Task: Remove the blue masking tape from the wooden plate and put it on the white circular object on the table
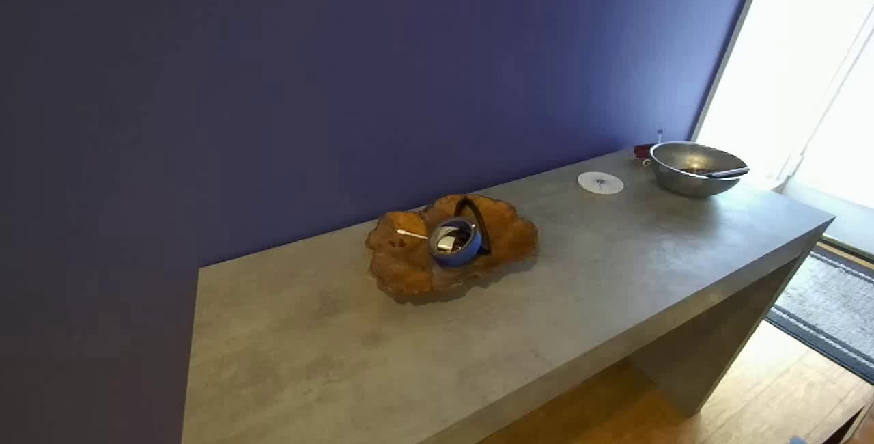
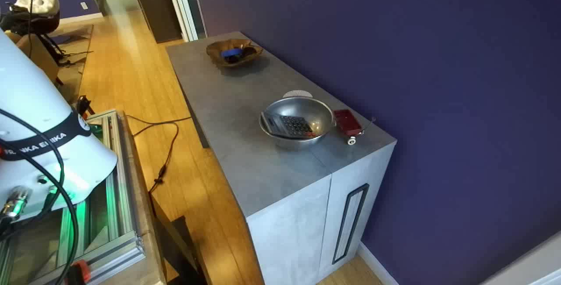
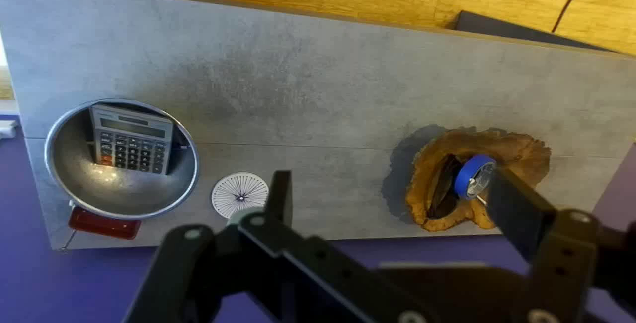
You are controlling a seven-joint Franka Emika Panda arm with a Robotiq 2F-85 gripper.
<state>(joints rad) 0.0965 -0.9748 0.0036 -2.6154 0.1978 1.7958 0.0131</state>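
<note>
Blue and ring-shaped, the masking tape [image 1: 460,257] sits, it seems a little tilted, in the wooden plate [image 1: 410,273]. From left to right in an exterior view, a small white stick [image 1: 411,233] lies at the tape's nine o'clock, and a dark ring [image 1: 483,225] stands at about two o'clock, so near that I cannot tell whether it touches. I expect the tape to be light, stiff and not fragile, with a papery outside which should not slip much; the best hold is probably across two opposite outer sides, keeping clear of the dark ring. Between two and three o'clock from the tape, well apart, the white circular object [image 1: 601,183] lies flat on the worktop [image 1: 601,273]. In the wrist view, this object is toward the nine o'clock of the hand [image 3: 391,184], which is spread wide and grasps nothing; the tape lies toward its three o'clock and, I judge, well below it.
</note>
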